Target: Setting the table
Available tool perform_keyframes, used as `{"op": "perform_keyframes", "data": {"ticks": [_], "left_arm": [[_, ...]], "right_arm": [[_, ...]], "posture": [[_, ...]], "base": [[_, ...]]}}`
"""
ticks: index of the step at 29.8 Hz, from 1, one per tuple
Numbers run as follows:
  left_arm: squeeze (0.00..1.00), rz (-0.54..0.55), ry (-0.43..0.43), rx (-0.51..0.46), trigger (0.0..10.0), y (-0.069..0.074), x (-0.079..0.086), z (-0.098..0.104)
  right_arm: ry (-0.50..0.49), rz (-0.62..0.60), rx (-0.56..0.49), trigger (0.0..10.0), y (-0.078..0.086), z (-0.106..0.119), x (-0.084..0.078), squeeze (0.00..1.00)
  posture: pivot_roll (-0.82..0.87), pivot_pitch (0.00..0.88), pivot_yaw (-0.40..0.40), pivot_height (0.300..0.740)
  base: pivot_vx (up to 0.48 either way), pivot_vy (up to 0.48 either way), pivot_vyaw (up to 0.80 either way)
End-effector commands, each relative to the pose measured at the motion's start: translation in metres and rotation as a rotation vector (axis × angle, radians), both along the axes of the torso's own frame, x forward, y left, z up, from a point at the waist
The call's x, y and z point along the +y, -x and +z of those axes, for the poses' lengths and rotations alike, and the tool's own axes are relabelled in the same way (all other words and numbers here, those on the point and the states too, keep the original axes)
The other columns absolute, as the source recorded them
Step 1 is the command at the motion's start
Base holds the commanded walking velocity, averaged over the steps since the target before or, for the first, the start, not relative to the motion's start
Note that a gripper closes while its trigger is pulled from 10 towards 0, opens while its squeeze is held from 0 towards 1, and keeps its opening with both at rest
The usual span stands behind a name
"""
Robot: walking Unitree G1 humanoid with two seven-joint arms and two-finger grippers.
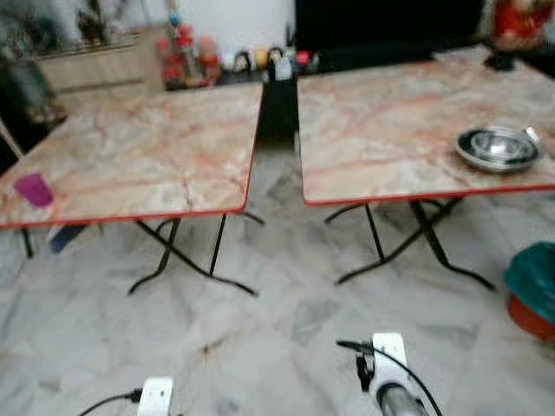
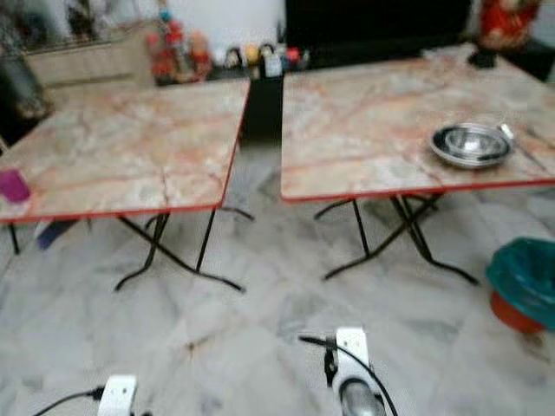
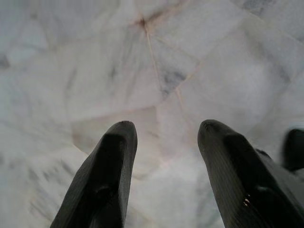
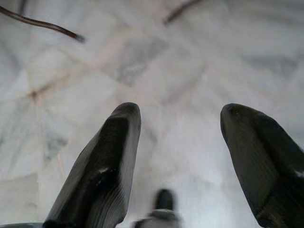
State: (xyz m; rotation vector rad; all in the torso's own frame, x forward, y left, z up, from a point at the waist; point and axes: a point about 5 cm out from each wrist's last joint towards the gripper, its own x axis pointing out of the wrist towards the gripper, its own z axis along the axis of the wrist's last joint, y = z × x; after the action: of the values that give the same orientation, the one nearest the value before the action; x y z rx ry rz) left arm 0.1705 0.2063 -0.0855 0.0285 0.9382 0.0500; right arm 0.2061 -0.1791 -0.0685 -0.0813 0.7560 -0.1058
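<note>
With the left gripper (image 3: 164, 137) and right gripper (image 4: 178, 123) both spread and empty over the pale marble floor (image 1: 286, 338), the shallow stainless-steel bowl (image 1: 497, 148) at two o'clock on the right-hand marble-topped folding table (image 1: 390, 130) looks light, rigid and slippery, so pinching its rim seems best.

A home's dining area: two folding marble-look tables (image 1: 147, 147) on a marble floor (image 1: 260, 338), a steel bowl (image 1: 497, 147), and condiment bottles (image 1: 186, 56) behind.

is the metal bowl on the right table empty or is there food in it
Cannot tell for sure. The metal bowl sits upright near the front edge of the right table, and its inside looks bare and shiny, but the picture is blurred.
</note>
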Motion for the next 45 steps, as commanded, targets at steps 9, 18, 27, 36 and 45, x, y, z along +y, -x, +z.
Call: {"op": "perform_keyframes", "data": {"ticks": [9,18,27,36,45], "left_arm": [[0.0,-0.003,0.006,-0.017,10.0,-0.008,-0.005,0.003],[0.0,0.002,0.005,-0.016,10.0,-0.008,-0.004,0.003],[0.0,-0.006,0.0,-0.006,10.0,-0.006,-0.004,0.002],[0.0,-0.005,-0.002,-0.005,10.0,-0.006,-0.003,0.002],[0.0,-0.002,0.001,0.0,10.0,-0.004,-0.005,0.001]], "right_arm": [[0.025,0.018,0.077,10.0,0.017,-0.01,-0.004,0.0],[0.002,-0.009,0.084,10.0,0.019,-0.011,-0.003,0.0],[-0.002,-0.014,0.09,10.0,0.019,-0.011,-0.003,0.0],[-0.016,-0.031,0.088,10.0,0.02,-0.012,-0.004,0.0],[-0.015,-0.036,0.071,10.0,0.017,-0.01,-0.007,0.0]], "posture": [[-0.07,0.0,0.121,0.74],[-0.07,0.0,0.122,0.74],[-0.07,0.0,0.128,0.74],[-0.06,0.0,0.122,0.74],[-0.06,0.0,0.118,0.74]], "base": [[0.0,0.38,-0.23],[0.0,0.382,0.0],[0.0,0.382,0.0],[0.0,0.384,0.0],[0.0,0.382,0.0]]}}
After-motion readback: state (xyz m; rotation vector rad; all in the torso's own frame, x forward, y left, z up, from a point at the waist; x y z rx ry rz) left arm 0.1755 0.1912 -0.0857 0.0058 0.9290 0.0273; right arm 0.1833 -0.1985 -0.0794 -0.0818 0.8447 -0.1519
